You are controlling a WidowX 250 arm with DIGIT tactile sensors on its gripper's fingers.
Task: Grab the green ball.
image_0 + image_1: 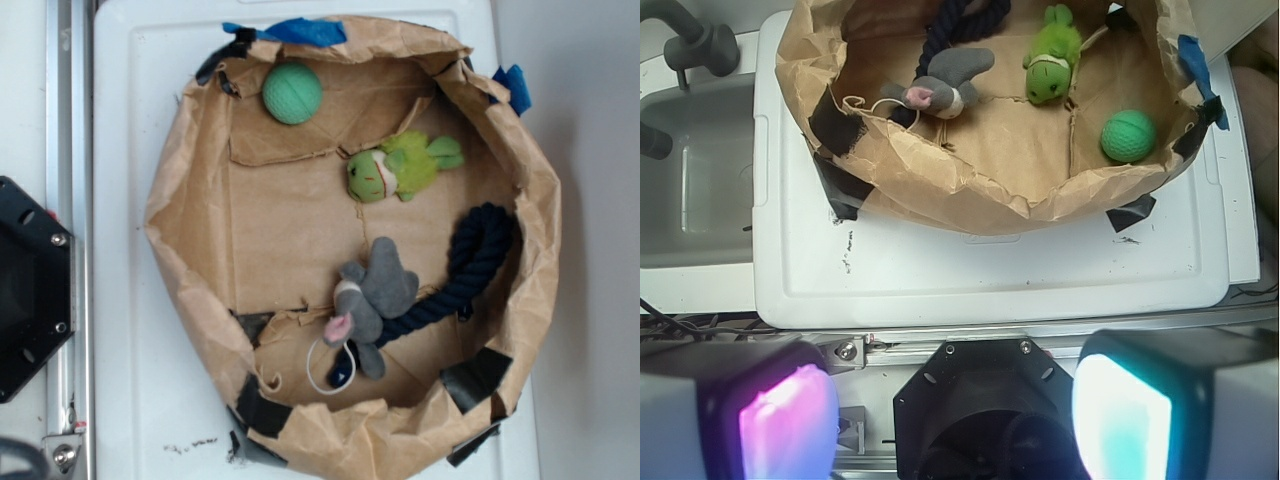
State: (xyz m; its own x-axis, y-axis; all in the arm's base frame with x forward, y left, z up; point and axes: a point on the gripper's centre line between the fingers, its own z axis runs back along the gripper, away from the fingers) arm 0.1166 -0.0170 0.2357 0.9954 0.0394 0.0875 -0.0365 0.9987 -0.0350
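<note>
- Ball (pixel 1128 135) lies upper right in the wrist view, inside the paper bowl (pixel 940 180), well apart from the released claw (pixel 955 410) at bottom.
- Bowl's crumpled wall stands between them.
- Green plush (pixel 1052 55), grey plush (pixel 945 85) and rope (pixel 945 25) lie farther in.

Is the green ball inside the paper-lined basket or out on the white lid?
Inside. The green ball rests on the cardboard floor near the paper rim, apart from the plush toy.

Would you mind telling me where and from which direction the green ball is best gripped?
Grip the green ball across its middle, probably from straight above: it is round and sits close to the paper wall, so a sideways approach looks cramped.
</note>
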